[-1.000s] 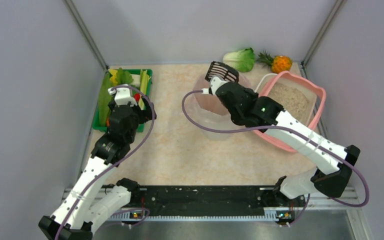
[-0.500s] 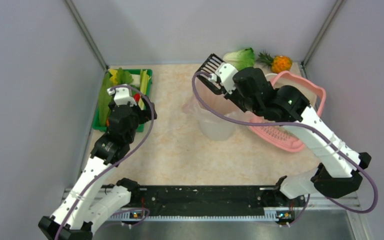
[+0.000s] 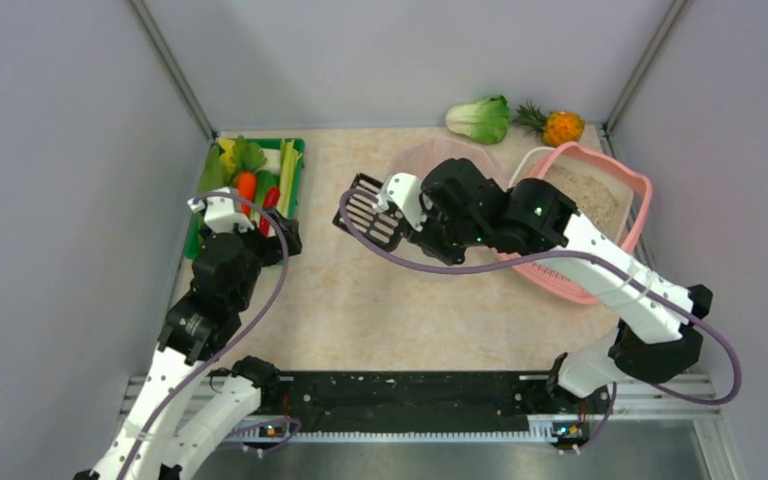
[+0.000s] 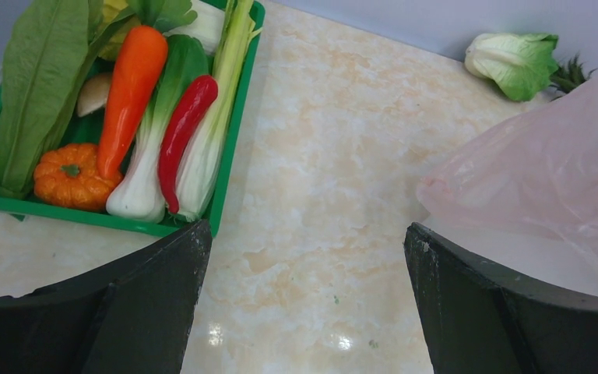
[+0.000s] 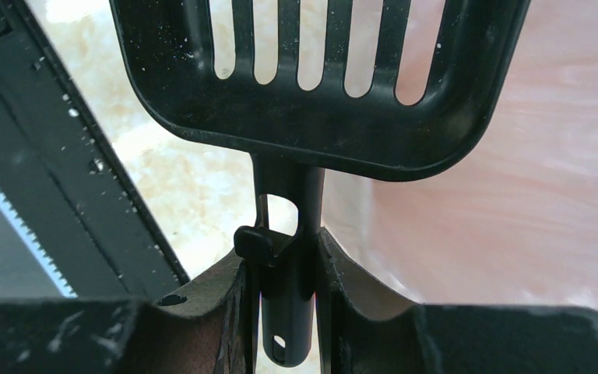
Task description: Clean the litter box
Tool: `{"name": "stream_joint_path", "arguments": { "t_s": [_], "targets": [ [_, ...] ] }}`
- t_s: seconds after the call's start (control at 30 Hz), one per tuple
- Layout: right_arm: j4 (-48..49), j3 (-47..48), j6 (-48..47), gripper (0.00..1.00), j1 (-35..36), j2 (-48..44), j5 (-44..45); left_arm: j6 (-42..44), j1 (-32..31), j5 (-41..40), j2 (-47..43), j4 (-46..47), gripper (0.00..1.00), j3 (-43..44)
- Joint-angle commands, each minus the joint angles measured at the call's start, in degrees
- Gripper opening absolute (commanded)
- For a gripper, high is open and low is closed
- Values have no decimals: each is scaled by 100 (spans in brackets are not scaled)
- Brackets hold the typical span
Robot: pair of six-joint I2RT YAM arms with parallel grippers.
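The pink litter box (image 3: 641, 192) with beige granules (image 3: 582, 196) sits at the far right, its near-left part hidden by my right arm. My right gripper (image 3: 401, 196) is shut on the handle of a black slotted scoop (image 3: 369, 212), held over the table left of the white bin with pink liner (image 3: 422, 157). In the right wrist view the scoop (image 5: 319, 117) is empty and its handle sits between the fingers of the gripper (image 5: 288, 273). My left gripper (image 3: 245, 235) is open and empty by the green vegetable tray (image 3: 297, 146); it shows wide open in the left wrist view (image 4: 304, 257).
The green tray (image 4: 233, 156) holds a carrot, a red chilli, greens and a small pumpkin. A bok choy (image 3: 480, 118) and a small pineapple (image 3: 557, 126) lie at the back wall. The pink liner (image 4: 545, 171) bulges right of my left gripper. The black base rail (image 5: 62, 171) runs along the near edge.
My right arm swung the scoop from the bin's far rim down and left, to the table left of the bin. My left arm drew back a little, uncovering the tray's vegetables.
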Motion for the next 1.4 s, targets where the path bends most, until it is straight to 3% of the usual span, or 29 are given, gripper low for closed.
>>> {"name": "stream_joint_path", "arguments": {
  "t_s": [0.0, 0.23, 0.57, 0.83, 1.17, 1.37],
  "targets": [
    [-36, -159, 61, 0, 151, 163, -593, -243, 11, 288, -298, -124, 99, 250],
    [-294, -483, -148, 0, 249, 439, -502, -597, 12, 705, -586, -77, 96, 405],
    [-143, -867, -487, 0, 285, 636, -501, -1022, 11, 3631, 271, 627, 84, 373],
    [169, -1147, -724, 0, 283, 490, -773, -1067, 15, 4944, 834, 949, 69, 57],
    [315, -1288, -820, 0, 204, 440, -968, -1004, 98, 4968, 1037, 776, 51, -152],
    [437, -1388, -842, 0, 28, 331, -1174, -1145, 490, 5396, 949, 852, 39, -387]
  ]
}}
